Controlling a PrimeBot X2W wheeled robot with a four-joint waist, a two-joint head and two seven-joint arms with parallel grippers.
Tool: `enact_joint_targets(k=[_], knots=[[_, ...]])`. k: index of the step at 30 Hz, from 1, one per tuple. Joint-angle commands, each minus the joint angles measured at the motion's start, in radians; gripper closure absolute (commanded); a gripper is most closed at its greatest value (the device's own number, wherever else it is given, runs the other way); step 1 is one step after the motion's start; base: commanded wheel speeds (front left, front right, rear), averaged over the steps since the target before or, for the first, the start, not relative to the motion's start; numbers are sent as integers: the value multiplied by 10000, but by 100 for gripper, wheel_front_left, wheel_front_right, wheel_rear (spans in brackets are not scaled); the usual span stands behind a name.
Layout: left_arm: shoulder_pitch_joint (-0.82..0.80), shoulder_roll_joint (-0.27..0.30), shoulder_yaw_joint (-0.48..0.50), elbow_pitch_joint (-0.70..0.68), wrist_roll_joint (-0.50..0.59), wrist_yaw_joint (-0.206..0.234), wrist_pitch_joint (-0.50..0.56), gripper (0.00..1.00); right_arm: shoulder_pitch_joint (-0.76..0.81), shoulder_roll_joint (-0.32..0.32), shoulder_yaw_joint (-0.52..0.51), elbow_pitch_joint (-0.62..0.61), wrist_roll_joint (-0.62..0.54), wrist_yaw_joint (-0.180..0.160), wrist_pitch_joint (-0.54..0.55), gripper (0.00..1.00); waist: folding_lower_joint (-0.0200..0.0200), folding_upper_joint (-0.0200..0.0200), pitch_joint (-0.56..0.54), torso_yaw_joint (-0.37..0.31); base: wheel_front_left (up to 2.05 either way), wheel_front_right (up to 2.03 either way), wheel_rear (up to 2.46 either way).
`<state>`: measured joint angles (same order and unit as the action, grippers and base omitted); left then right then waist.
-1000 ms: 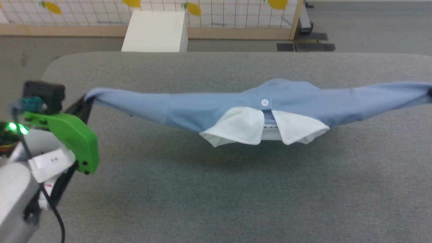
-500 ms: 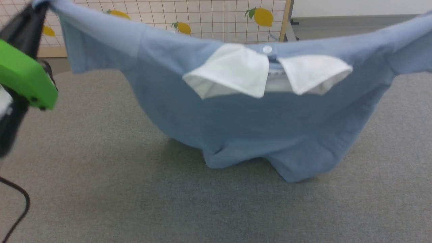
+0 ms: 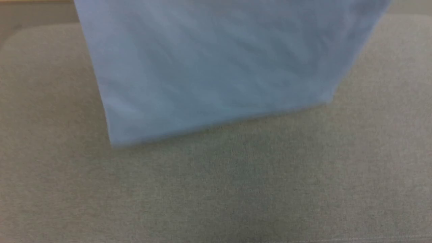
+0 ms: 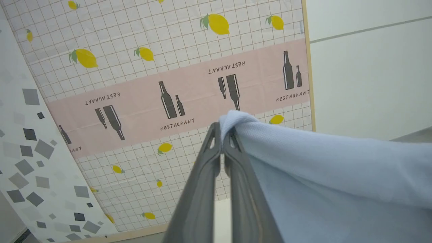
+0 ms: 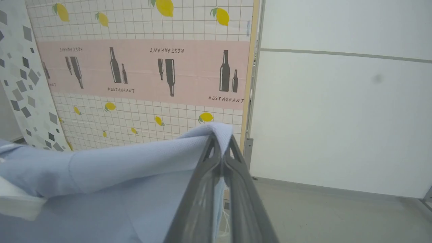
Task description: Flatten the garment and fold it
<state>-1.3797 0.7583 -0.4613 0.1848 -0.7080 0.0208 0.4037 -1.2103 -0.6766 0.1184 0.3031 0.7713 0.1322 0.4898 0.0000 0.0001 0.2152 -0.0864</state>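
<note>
Head view: your shirt [image 3: 216, 67] hangs like a curtain above the grey table [image 3: 236, 195], its blurred bottom edge slanting, lower on the robot's left; you can't tell whether it touches the table. Over to the left wrist: your left gripper [image 4: 222, 130] has its fingers pinched together on a bunched corner of blue cloth. Right gripper [image 5: 221, 141], same story, clamped on the other corner, lemon-print screen [image 5: 135, 67] behind

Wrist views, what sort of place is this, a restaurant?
Probably an indoor test room, not a real restaurant: a wood-framed printed screen with lemons and bottles, a plain white panelled wall, and a grey fabric-covered table below the hanging garment.
</note>
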Motion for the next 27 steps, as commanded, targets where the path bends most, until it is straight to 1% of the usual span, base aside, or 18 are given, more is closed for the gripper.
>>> enact_joint_targets(k=[1, 5, 9, 12, 15, 19, 22, 27], knots=[[-700, -186, -75, 499, 248, -177, -110, 100, -625, 97, 207, 403, -131, -15, -245, 100, 0, -1, 1405, -359, 0, 0, 0], [-2535, -599, -286, 2115, 859, -607, -495, 100, -2358, 237, 944, 1624, -409, -15, -1042, 100, 0, -1, 2260, -506, 0, 0, 0], [-4074, -1025, -265, 3579, 1232, -750, -1177, 100, -3874, 434, 1321, 2918, -544, -15, -1998, 100, 0, -1, 2922, -559, 0, 0, 0], [-4874, -1316, -236, 4421, 1395, -786, -1727, 100, -4729, 575, 1535, 3768, -601, -15, -2646, 100, 0, -1, 3234, -520, 0, 0, 0], [-5492, -1596, -346, 5138, 1551, -918, -2177, 100, -5444, 636, 1842, 4473, -590, -15, -3106, 100, 0, -1, 3577, -442, 0, 0, 0], [-5866, -1924, -531, 5910, 1636, -1088, -2629, 100, -5904, 724, 2228, 5143, -469, -15, -3666, 100, 0, -1, 3930, -333, 0, 0, 0], [-5840, -2128, -602, 6362, 1573, -1164, -2870, 100, -5914, 751, 2675, 5344, -348, -15, -3945, 100, 0, -1, 4155, -224, 0, 0, 0], [-5022, -2427, -855, 6916, 1441, -1280, -3210, 100, -5285, 779, 3334, 5544, 81, -15, -4208, 100, 0, -1, 4228, -55, 0, 0, 0]])
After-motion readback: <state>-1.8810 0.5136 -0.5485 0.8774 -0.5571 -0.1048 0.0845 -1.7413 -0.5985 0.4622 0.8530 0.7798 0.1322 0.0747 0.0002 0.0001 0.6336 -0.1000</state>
